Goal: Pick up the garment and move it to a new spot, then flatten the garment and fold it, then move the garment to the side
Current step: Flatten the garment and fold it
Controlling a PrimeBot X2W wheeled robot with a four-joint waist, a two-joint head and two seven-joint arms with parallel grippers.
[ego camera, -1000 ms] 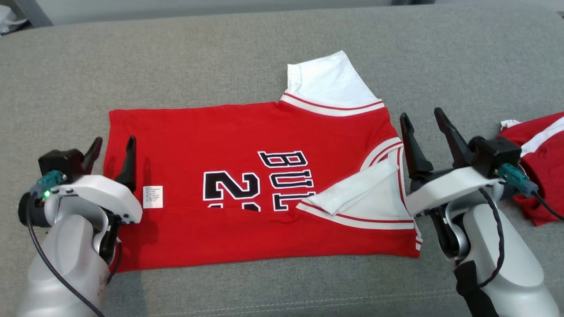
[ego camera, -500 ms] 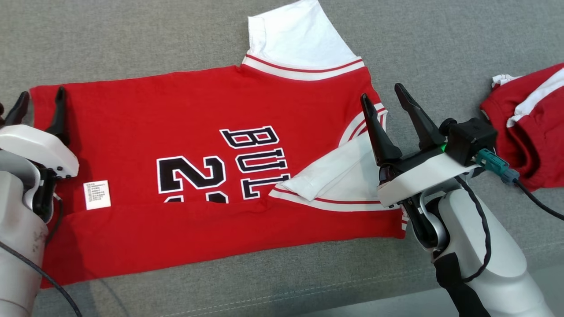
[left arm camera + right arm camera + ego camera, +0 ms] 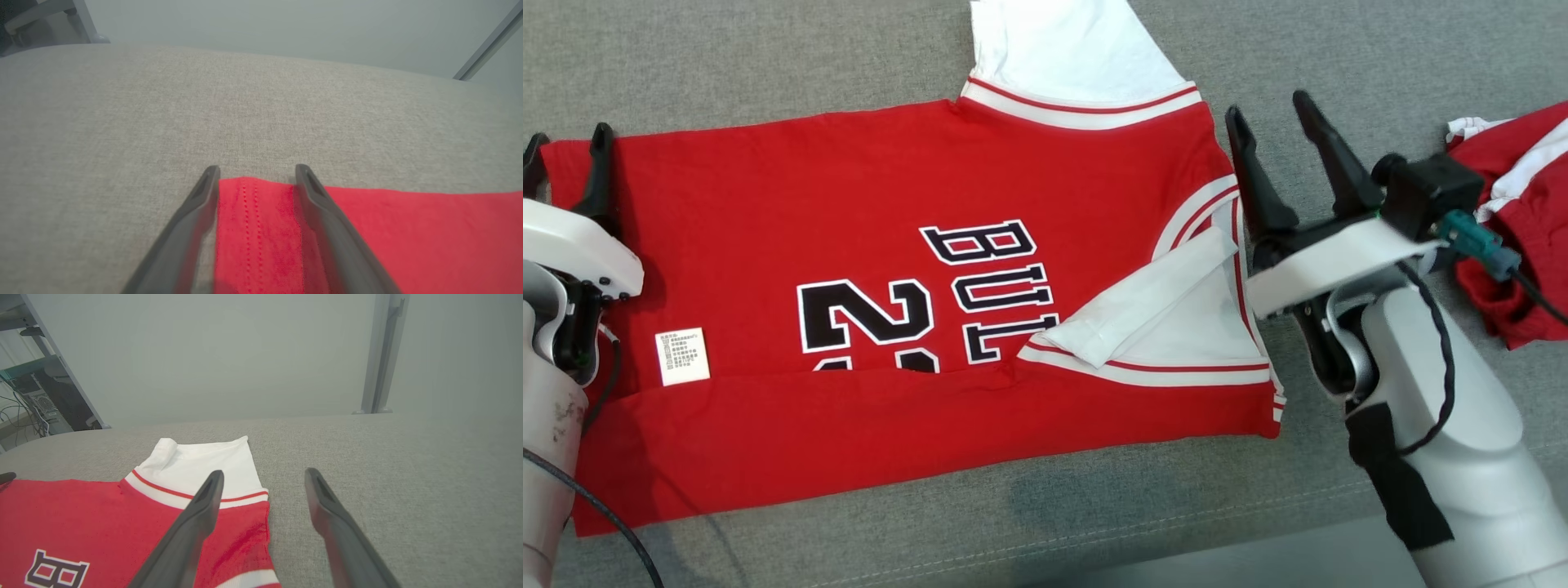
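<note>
Two end effectors, both released. Left end effector (image 3: 568,140) has its fingers spread, straddling the far left corner of the red jersey (image 3: 849,188); in the left wrist view the stitched hem corner (image 3: 249,228) lies flat between them; cannot tell if the tips touch cloth. Right end effector (image 3: 1268,108) is spread too, at the jersey's right edge by the neckline; in the right wrist view one finger (image 3: 194,522) is over red cloth and the other over bare grey; height above the cloth is unclear.

Jersey lies spread on the grey fabric surface (image 3: 768,49), print up, sideways to the head camera.

Hidden or cut off:
- near long edge is folded up; the fold (image 3: 849,441) covers the lower part of the print (image 3: 996,286); "BUL", a "2" and a fragment of another digit are readable
- far white sleeve (image 3: 1062,49) is cropped by the top of the frame
- near white sleeve (image 3: 1160,302) is folded inward over the chest
- left wrist housing covers part of the jersey's left edge
- white label (image 3: 682,357): text too small to read

Around: second red-and-white garment (image 3: 1547,229) lies crumpled at the right, cut by the frame edge, partly behind the right wrist camera and cable, apart from the jersey. Right wrist background: pale wall, metal post (image 3: 384,355), blurred rack with cables (image 3: 28,400).
</note>
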